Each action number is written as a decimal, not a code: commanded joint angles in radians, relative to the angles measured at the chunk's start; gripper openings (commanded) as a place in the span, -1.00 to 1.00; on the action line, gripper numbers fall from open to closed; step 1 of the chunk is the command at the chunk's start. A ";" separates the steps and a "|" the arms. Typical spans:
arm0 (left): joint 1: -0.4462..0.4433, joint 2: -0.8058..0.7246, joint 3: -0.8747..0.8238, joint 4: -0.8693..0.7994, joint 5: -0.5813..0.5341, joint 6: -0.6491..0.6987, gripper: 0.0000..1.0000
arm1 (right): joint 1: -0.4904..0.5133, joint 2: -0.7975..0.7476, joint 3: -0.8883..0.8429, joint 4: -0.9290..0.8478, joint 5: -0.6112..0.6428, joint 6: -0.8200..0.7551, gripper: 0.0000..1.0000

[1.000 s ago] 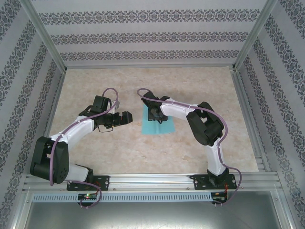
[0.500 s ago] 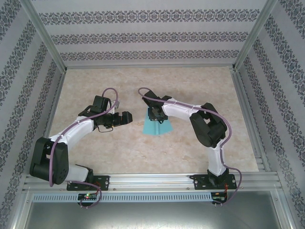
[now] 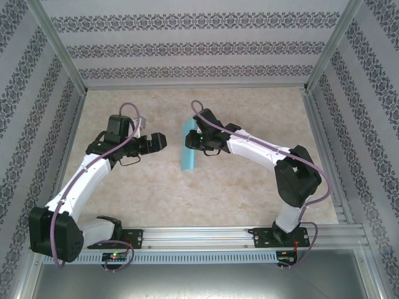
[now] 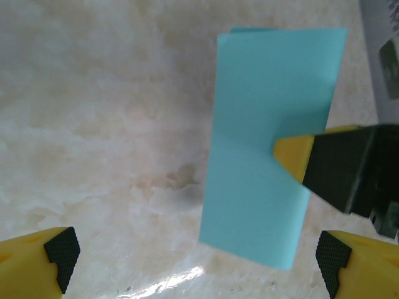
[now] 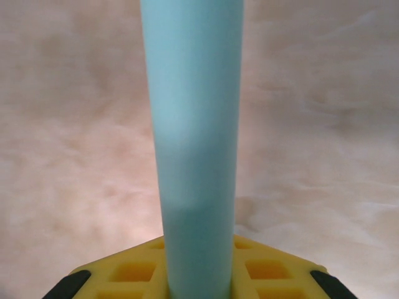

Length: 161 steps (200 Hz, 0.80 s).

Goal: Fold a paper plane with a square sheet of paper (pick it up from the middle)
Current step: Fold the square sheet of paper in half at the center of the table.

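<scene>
Since a second ago the left arm has reached farther up the bench (image 3: 249, 187), and the right arm has stretched out. The flat sheet has been drawn up into a narrow strip. The left pincer (image 3: 157, 141) stands wide open just left of the square sheet of paper (image 3: 186, 152), not touching it. The right pincer (image 3: 194, 138) is clamped on the sheet's right edge, about midway along. The sheet is doubled over into a plain turquoise rectangle with straight edges. Below lies a pale marbled bench, enclosed by patterned walls and metal posts.
</scene>
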 commanded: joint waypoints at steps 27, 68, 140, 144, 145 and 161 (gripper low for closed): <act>0.026 -0.018 0.044 -0.034 0.078 -0.041 0.96 | -0.050 -0.049 -0.183 0.354 -0.317 0.181 -0.53; 0.016 0.087 -0.038 0.115 0.175 -0.131 0.72 | -0.074 -0.007 -0.286 0.401 -0.330 0.166 -0.51; -0.095 0.287 -0.075 0.306 0.181 -0.198 0.34 | -0.133 0.066 -0.380 0.460 -0.418 0.130 -0.49; -0.102 0.300 -0.073 0.309 0.182 -0.196 0.30 | -0.136 0.068 -0.384 0.458 -0.420 0.128 -0.48; -0.103 0.303 -0.073 0.310 0.182 -0.196 0.28 | -0.137 0.069 -0.385 0.458 -0.421 0.128 -0.49; -0.119 0.356 -0.061 0.323 0.190 -0.192 0.12 | -0.150 0.081 -0.396 0.469 -0.431 0.122 -0.48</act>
